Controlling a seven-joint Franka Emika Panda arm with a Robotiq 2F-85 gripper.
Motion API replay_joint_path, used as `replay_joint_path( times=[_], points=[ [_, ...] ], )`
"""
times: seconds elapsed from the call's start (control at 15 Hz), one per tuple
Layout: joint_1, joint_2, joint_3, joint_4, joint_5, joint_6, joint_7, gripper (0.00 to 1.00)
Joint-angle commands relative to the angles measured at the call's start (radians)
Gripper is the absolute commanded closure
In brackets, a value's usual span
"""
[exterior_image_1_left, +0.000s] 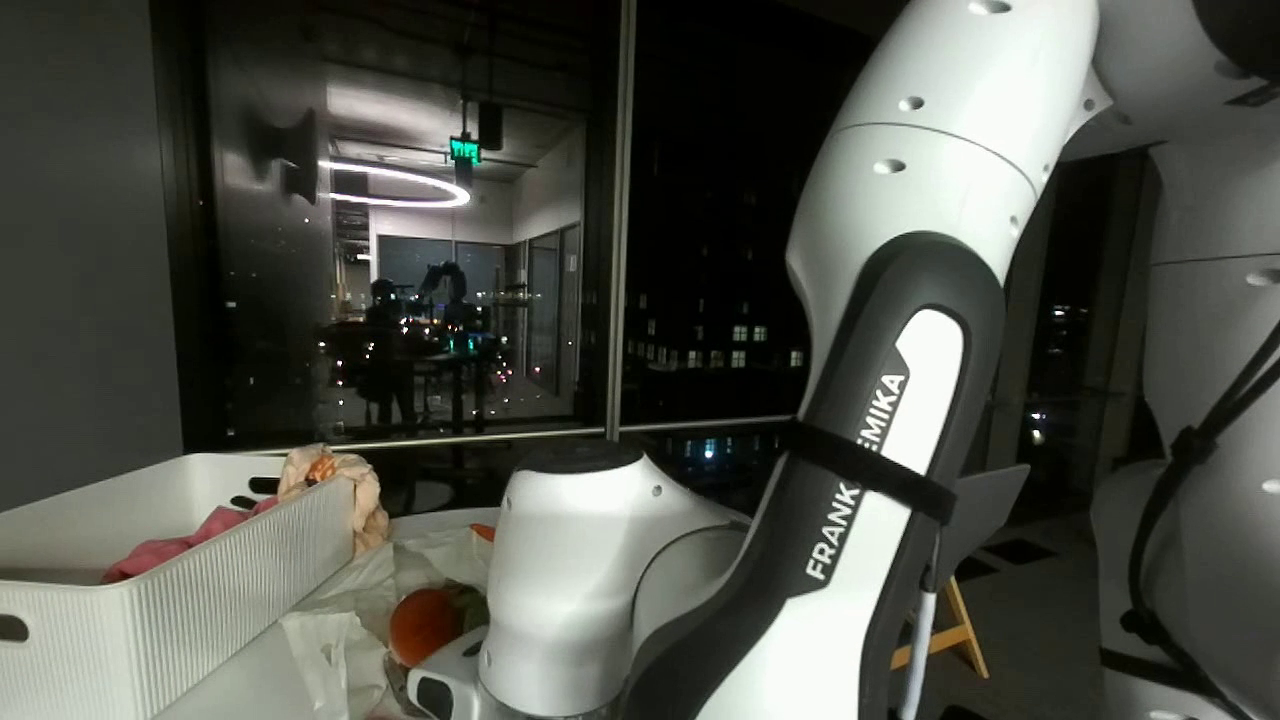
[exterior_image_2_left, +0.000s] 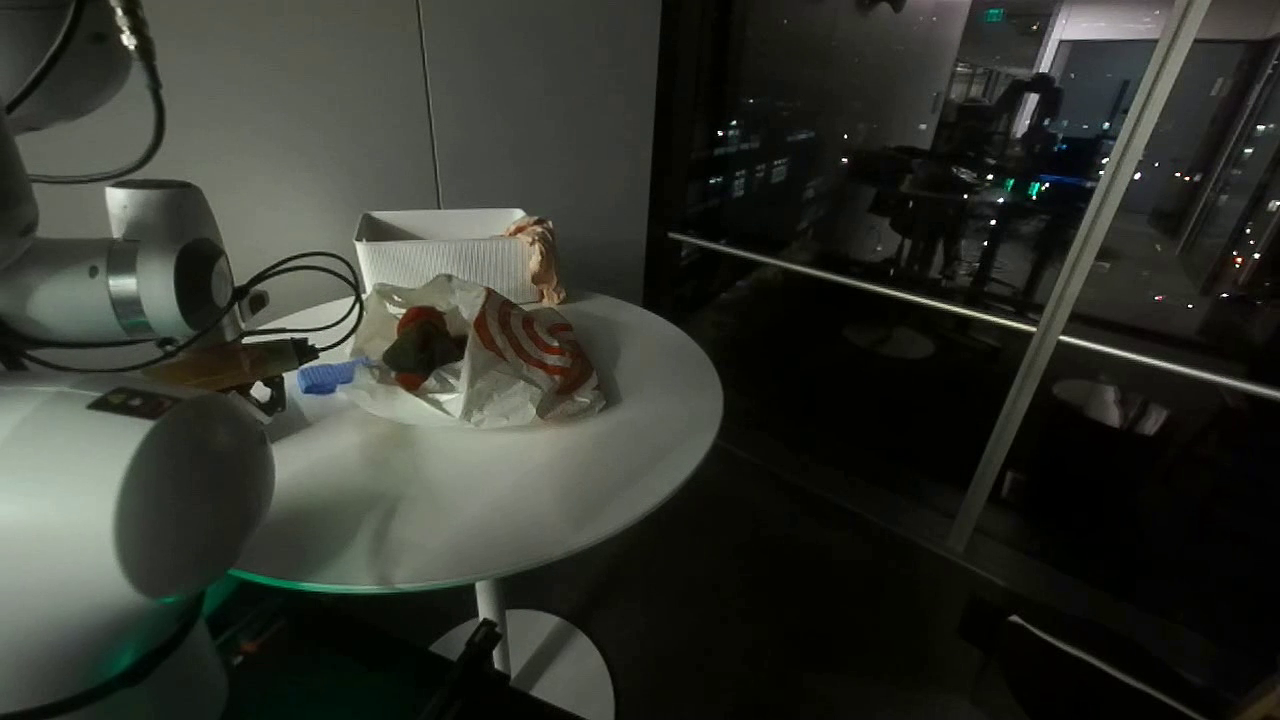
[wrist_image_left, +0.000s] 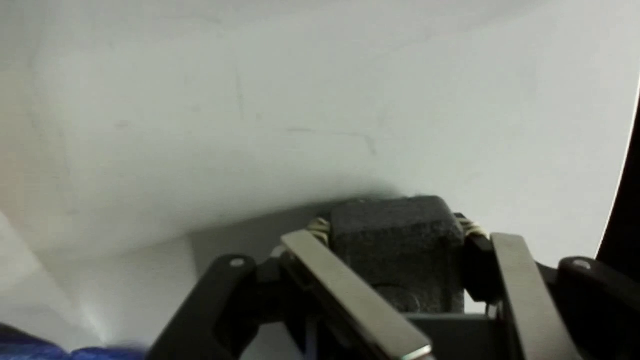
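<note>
In the wrist view my gripper (wrist_image_left: 396, 229) is shut on a dark grey block (wrist_image_left: 395, 265) with a rough, felt-like surface. The two fingertips press on its opposite sides. The block is at or close above the white table (wrist_image_left: 250, 100), with a dark shadow beside it; I cannot tell whether it touches. In an exterior view the gripper (exterior_image_2_left: 268, 396) is low over the table's near left side, partly hidden by the arm. A blue object (exterior_image_2_left: 328, 376) lies just beyond it, and blue also shows in the wrist view (wrist_image_left: 40, 351). The gripper is hidden in the remaining exterior view.
A white plastic bag (exterior_image_2_left: 530, 385) with red rings lies on the round table (exterior_image_2_left: 480, 500), with a red-orange and dark green item (exterior_image_2_left: 425, 345) on it. Behind stands a white ribbed bin (exterior_image_2_left: 445, 262) with pink cloth (exterior_image_1_left: 190, 540) inside and peach cloth (exterior_image_1_left: 365, 500) over its rim.
</note>
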Motion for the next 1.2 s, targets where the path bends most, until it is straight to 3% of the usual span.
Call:
replay_joint_path(
  times=[0.0,0.2,0.47,0.6,0.8,0.93,1.13],
  points=[
    [-0.02,-0.078,-0.006,-0.065,-0.009,0.159,0.081,0.66],
    [-0.036,-0.123,-0.069,-0.098,-0.083,0.25,0.176,0.66],
    [-0.117,-0.133,-0.133,-0.086,-0.184,0.294,0.247,0.66],
    [-0.196,-0.156,-0.144,-0.066,-0.354,0.234,0.271,0.66],
    [-0.298,-0.169,-0.091,0.014,-0.613,0.103,0.349,0.66],
    [-0.278,-0.088,-0.065,0.065,-0.719,0.11,0.426,0.66],
    [-0.245,0.01,-0.036,0.115,-0.767,0.13,0.418,0.66]
  ],
)
